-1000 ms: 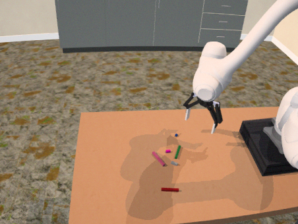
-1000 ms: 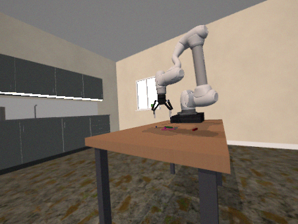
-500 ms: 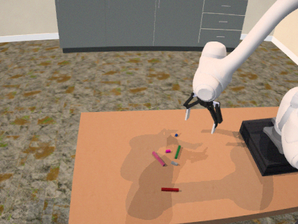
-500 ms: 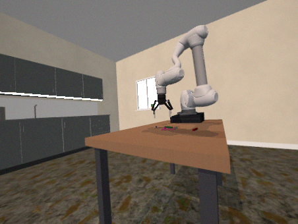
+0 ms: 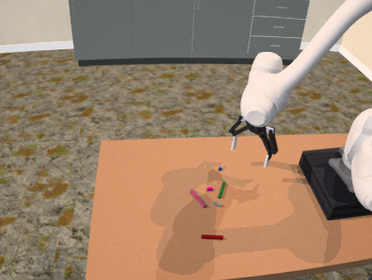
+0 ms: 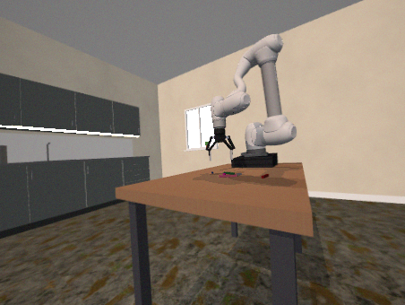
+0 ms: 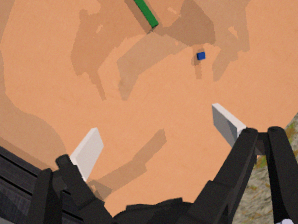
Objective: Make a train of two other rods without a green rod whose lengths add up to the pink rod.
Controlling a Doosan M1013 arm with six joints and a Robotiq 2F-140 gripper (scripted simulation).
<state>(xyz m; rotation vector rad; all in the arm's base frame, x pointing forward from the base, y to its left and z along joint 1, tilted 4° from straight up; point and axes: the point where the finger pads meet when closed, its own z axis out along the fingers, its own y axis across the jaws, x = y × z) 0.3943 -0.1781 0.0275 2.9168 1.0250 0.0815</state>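
Observation:
My gripper [image 5: 250, 153] [image 6: 219, 154] [image 7: 155, 126] is open and empty, hanging above the far part of the table [image 5: 132, 165]. Below and nearer lie a small blue rod [image 5: 220, 169] [image 7: 200, 56], a magenta rod [image 5: 210, 189], a green rod [image 5: 222, 189] [image 7: 139, 0], a pink rod [image 5: 198, 198] and a grey rod [image 5: 217, 203]. A red rod [image 5: 212, 236] [image 6: 264, 176] lies alone nearer the front. All rods lie flat and apart from each other. In the exterior view the rods form a small cluster [image 6: 228, 174].
The arm's black base [image 5: 329, 181] [image 6: 254, 160] stands at the table's right side. The table's far edge runs just behind the gripper. Grey cabinets [image 5: 185, 29] stand across the floor.

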